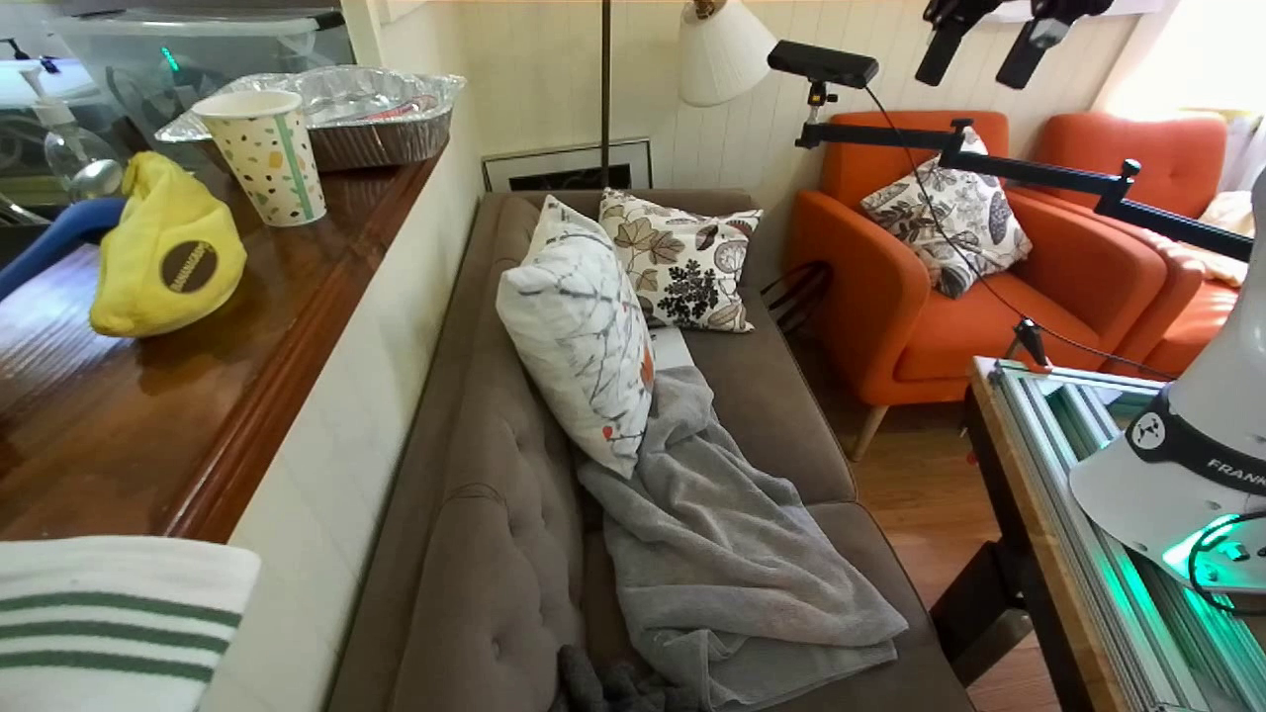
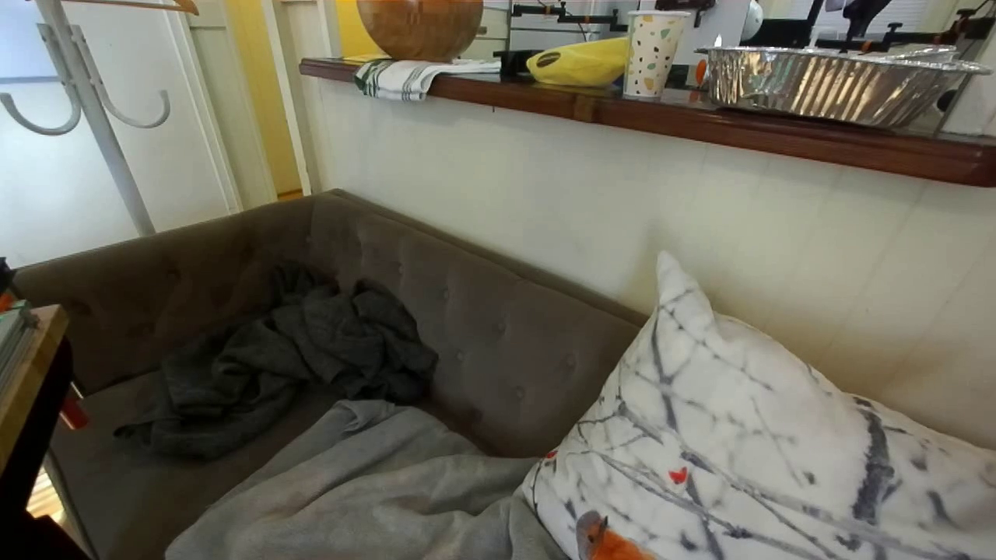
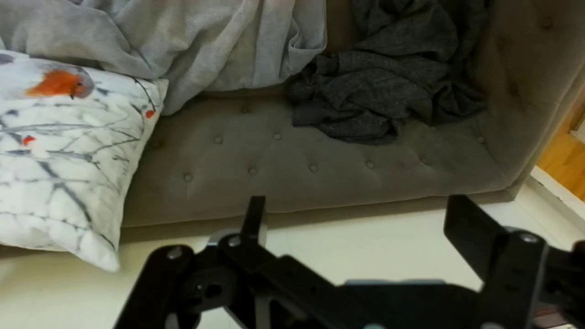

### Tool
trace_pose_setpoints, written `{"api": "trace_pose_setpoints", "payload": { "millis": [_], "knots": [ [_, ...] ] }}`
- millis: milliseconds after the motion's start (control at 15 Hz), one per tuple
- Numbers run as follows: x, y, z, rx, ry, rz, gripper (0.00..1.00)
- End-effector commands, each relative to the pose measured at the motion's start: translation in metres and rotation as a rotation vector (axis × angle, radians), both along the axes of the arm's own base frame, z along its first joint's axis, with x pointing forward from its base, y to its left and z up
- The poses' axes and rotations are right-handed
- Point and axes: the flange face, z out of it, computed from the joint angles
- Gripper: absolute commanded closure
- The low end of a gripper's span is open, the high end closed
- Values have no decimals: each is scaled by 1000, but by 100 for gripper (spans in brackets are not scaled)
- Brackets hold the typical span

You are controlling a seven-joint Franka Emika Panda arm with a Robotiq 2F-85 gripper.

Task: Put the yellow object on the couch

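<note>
The bright yellow lumpy soft pouch [image 1: 163,247] rests on the polished reddish-brown wooden counter [image 1: 237,366], set in from its moulded front edge, with the speckled white paper cup [image 1: 262,158] just beside it. Below that edge, the cream wall [image 2: 545,179] drops behind the long grey-brown tufted couch [image 1: 480,554]. The light-grey blanket [image 1: 732,534] covers much of the seat, but the couch shows bare along its front edge, from the blanket up to the brown-and-white leaf-print pillow [image 1: 682,257]. In the wrist view, its tufted back lies bare between the white branch-print pillow [image 3: 68,169] and the crumpled charcoal cloth [image 3: 388,87]. The black two-fingered gripper [image 3: 357,201] has its fingers spread wide, the couch's back edge showing in the gap; it hangs well apart from the pouch.
</note>
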Motion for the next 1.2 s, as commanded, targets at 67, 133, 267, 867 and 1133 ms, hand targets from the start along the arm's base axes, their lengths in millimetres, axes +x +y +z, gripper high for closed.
{"api": "trace_pose_setpoints", "payload": {
  "millis": [67,133,267,867,1133],
  "knots": [
    [44,92,-25,33,-119,-53,0],
    [56,110,-31,30,-149,-63,0],
    [86,144,-43,32,-198,-85,0],
    [219,213,-69,60,-303,-255,0],
    [270,232,-61,29,-319,-332,0]
  ]
}}
